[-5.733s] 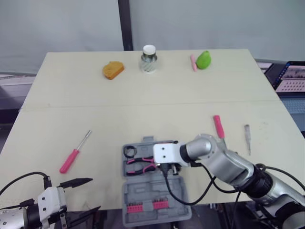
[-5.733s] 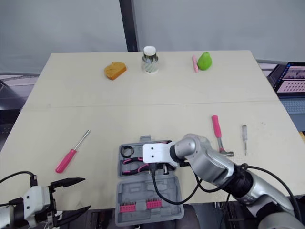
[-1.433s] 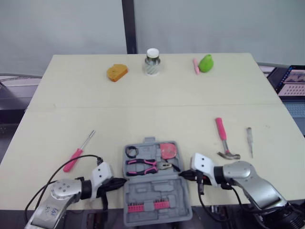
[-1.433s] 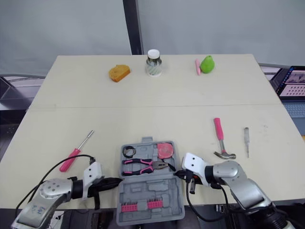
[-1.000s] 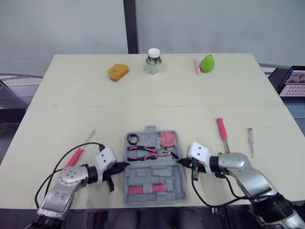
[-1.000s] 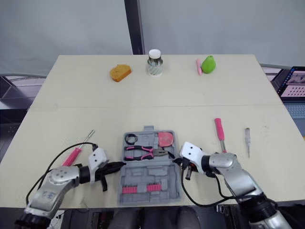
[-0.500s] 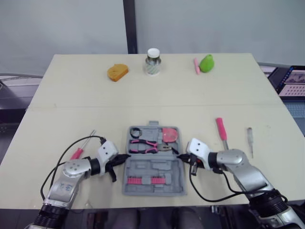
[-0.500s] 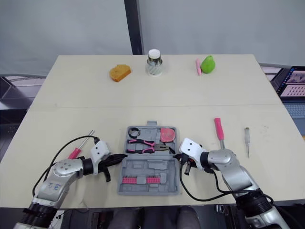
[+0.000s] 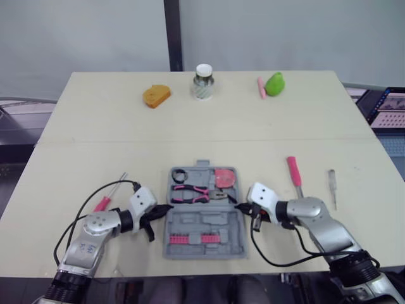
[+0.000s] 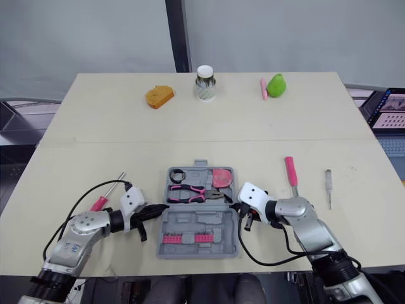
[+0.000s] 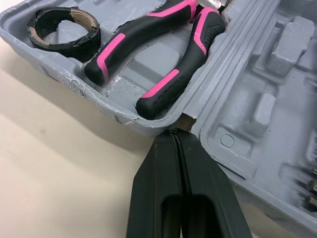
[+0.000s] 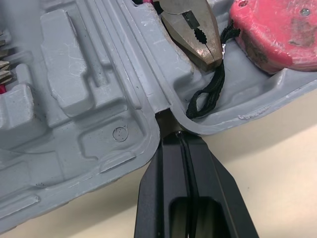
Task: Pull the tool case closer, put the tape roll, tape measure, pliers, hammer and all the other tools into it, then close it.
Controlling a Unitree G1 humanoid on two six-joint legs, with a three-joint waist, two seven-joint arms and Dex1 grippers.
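The grey tool case (image 9: 202,223) lies open near the table's front edge. Its far half holds a black tape roll (image 9: 179,176), pink-and-black pliers (image 9: 193,192) and a red tape measure (image 9: 224,178). My left gripper (image 9: 166,208) is shut, its tip (image 11: 173,136) against the case's left hinge notch. My right gripper (image 9: 239,206) is also shut, with its tip (image 12: 179,135) at the right hinge notch. A pink-handled hammer (image 9: 293,174) and a small clear screwdriver (image 9: 331,185) lie right of the case. A pink screwdriver (image 9: 104,200) lies to its left.
Along the table's far edge stand an orange bread-shaped object (image 9: 155,95), a jar with a white lid (image 9: 202,81), a pink pen (image 9: 259,87) and a green pear (image 9: 274,83). A laptop screen (image 9: 387,101) sits off the right side.
The case, with both shut grippers at its sides, slid away from the front edge onto the table about a second ago. Over the last half second nothing moved.
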